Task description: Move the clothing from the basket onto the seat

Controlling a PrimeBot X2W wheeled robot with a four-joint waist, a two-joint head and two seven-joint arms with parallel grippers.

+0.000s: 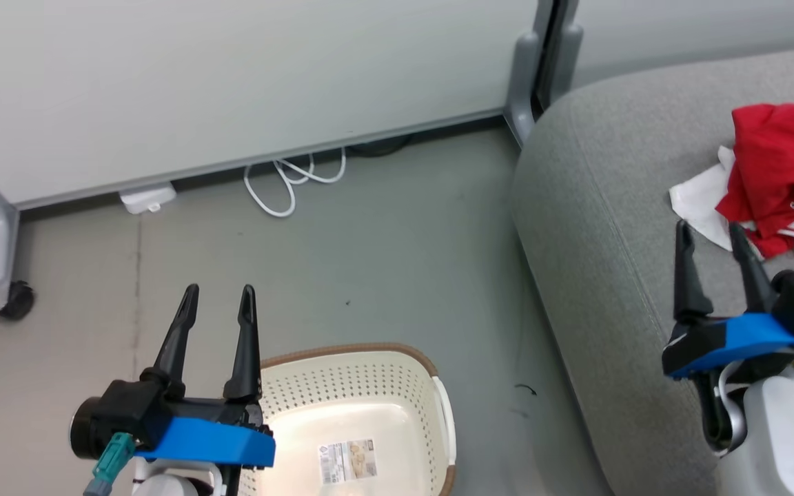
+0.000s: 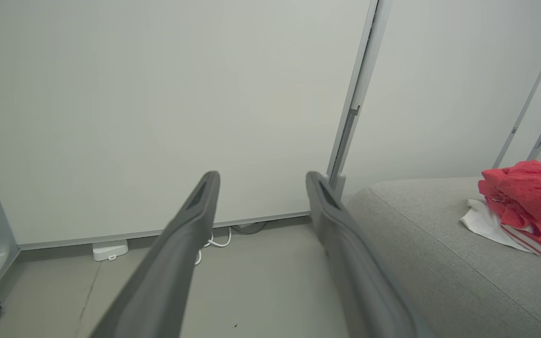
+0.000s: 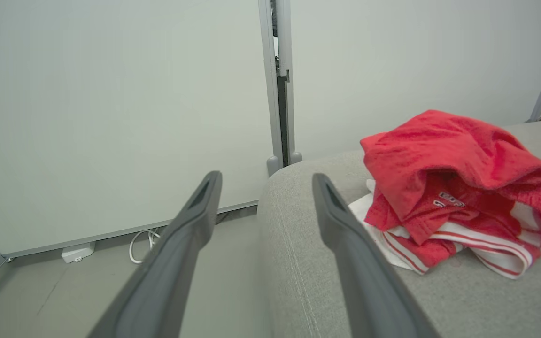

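The clothing [image 1: 783,158] lies in a crumpled red heap, white lining and striped trim spilling out beneath it, on the grey seat [image 1: 597,220], well in from its rounded left edge. The basket [image 1: 342,382], cream-white, perforated and brown-rimmed, stands upright on the floor [image 1: 397,262], apart from the seat's side.

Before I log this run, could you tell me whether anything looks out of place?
Nothing is damaged or spilled. The clothing lies in a crumpled heap on the seat, white lining sticking out. A white cable lies loose on the floor by the wall. The basket stands upright.
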